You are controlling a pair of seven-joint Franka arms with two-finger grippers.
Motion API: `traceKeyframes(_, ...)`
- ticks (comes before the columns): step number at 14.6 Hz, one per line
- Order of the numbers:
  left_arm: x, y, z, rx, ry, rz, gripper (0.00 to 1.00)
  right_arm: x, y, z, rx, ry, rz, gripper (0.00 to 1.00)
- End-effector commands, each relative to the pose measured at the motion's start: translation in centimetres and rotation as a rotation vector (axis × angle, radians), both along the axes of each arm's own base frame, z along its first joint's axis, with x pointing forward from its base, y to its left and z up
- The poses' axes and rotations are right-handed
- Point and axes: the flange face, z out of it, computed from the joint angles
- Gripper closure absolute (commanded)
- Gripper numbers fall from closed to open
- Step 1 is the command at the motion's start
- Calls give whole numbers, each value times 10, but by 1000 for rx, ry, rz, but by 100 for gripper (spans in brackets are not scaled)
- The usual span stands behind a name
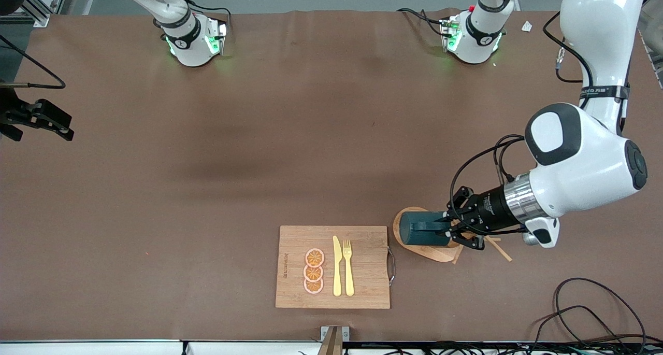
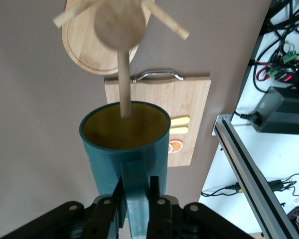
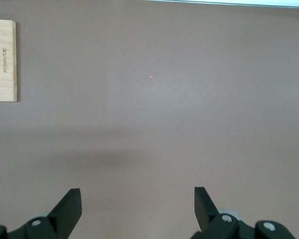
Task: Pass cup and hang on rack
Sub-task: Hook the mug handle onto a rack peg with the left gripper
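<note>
Front view: left gripper (image 1: 449, 225), black and two-fingered on the white arm from the base at the view's right, clamped tight on the handle of the small dark teal-green cylindrical cup (image 1: 424, 229). Cup held on its side in the air, directly over the oval flat base of the light wooden rack (image 1: 432, 253), mouth hidden from here. Thin pegs of the rack poking out from under the gripper. Just beside the rack, toward the right arm's end of the table, a rectangular bamboo cutting board (image 1: 362, 269) with a metal handle on the edge facing the rack. On the board, three orange slices (image 1: 314, 271) in a row, and beside them a yellow plastic knife (image 1: 337, 266) and a yellow plastic fork (image 1: 348, 267) lying side by side. Right gripper (image 1: 49, 119) waiting well apart, at the right arm's end of the brown table (image 1: 217, 153), above the surface.

Left wrist view: fingers (image 2: 118, 199) pinched on the cup's handle. Yellow-orange interior of the cup facing the rack. One thin peg running from the rack's round post top into the cup's open mouth.

Right wrist view: right gripper's jaws spread wide, nothing between them, bare brown table below; a corner of the cutting board at the edge.
</note>
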Motion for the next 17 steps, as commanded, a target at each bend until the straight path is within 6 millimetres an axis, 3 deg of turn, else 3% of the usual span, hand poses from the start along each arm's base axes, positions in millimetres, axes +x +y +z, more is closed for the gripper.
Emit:
traceKeyframes(1,2,4,-2,30,-26,-21,100,-3,2,3,4,-2,-2,0)
traceKeyframes(4,9,37,-4,66,-54,-28,100,-3,0,3,4,-3,-4,0)
traceKeyframes(11,14,47,-27,71,-53,-69,99,-3,0,3,4,-2,-4,0)
traceKeyframes(17,16,51,-28,63,-52,-64,96,-4,-1,4,4,-3,-5,0)
